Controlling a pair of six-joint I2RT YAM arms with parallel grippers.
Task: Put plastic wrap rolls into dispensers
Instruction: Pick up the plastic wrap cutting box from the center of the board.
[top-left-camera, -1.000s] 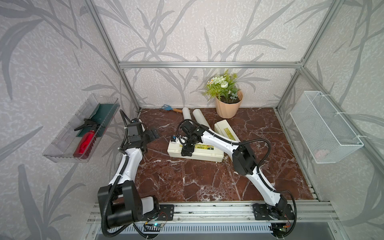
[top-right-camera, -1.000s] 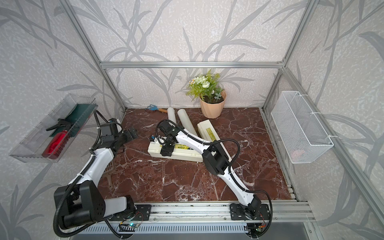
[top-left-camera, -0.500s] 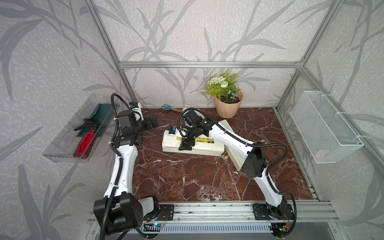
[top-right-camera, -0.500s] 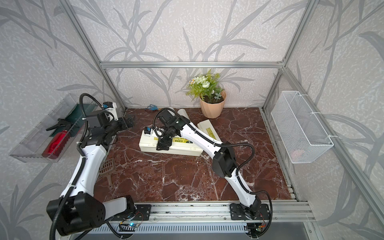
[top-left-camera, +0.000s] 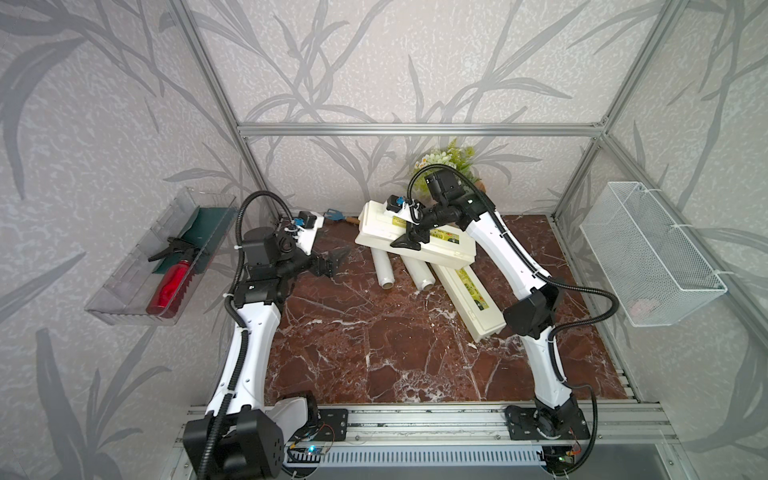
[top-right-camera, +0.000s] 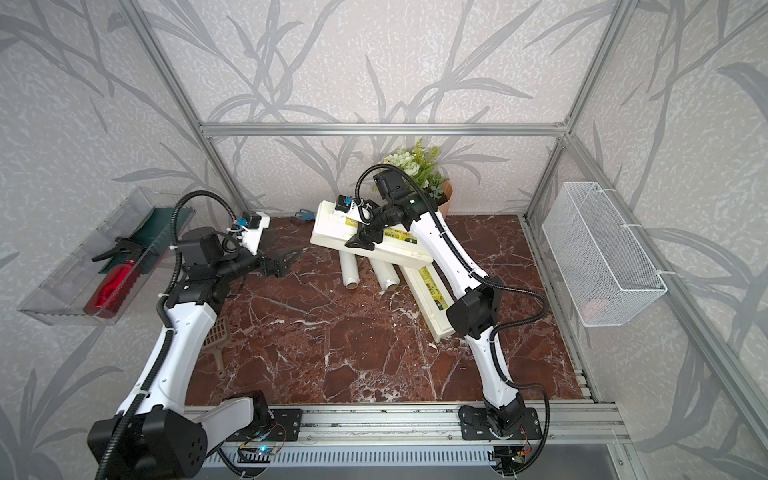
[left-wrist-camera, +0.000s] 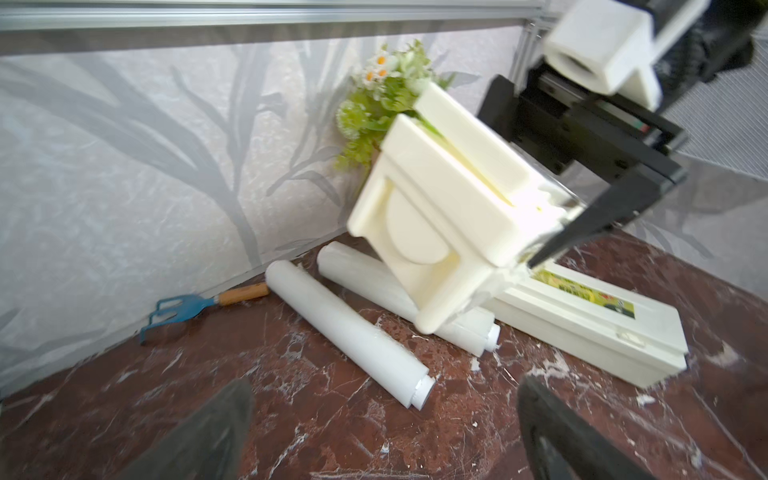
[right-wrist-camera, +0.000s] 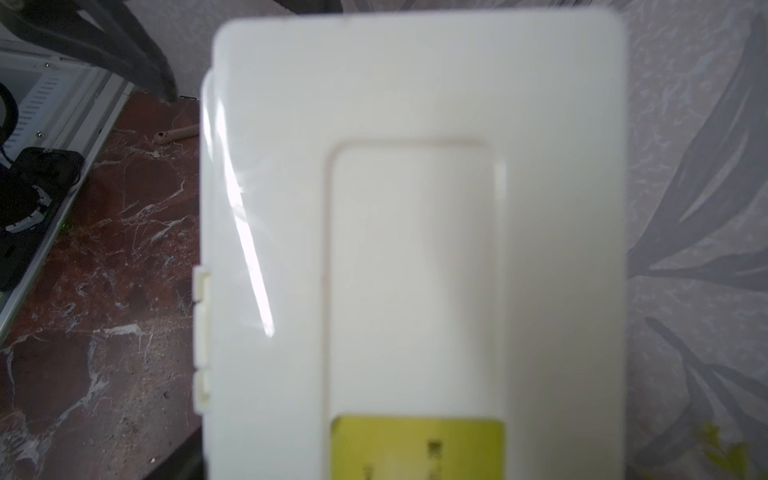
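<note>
Dispenser (top-left-camera: 380, 226), raised and tilted, clamped across its width by right gripper (top-left-camera: 411, 239) above both rolls (top-left-camera: 383, 270) lying beside second dispenser (top-left-camera: 471, 297); left gripper (top-left-camera: 332, 264) wide, empty; hazard: smooth casing may slip, fall and scatter rolls.

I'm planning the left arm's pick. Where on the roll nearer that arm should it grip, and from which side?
Probably its front half, from above, jaws straddling the round body: the roll lies flat and the held dispenser overhangs its far end.
</note>
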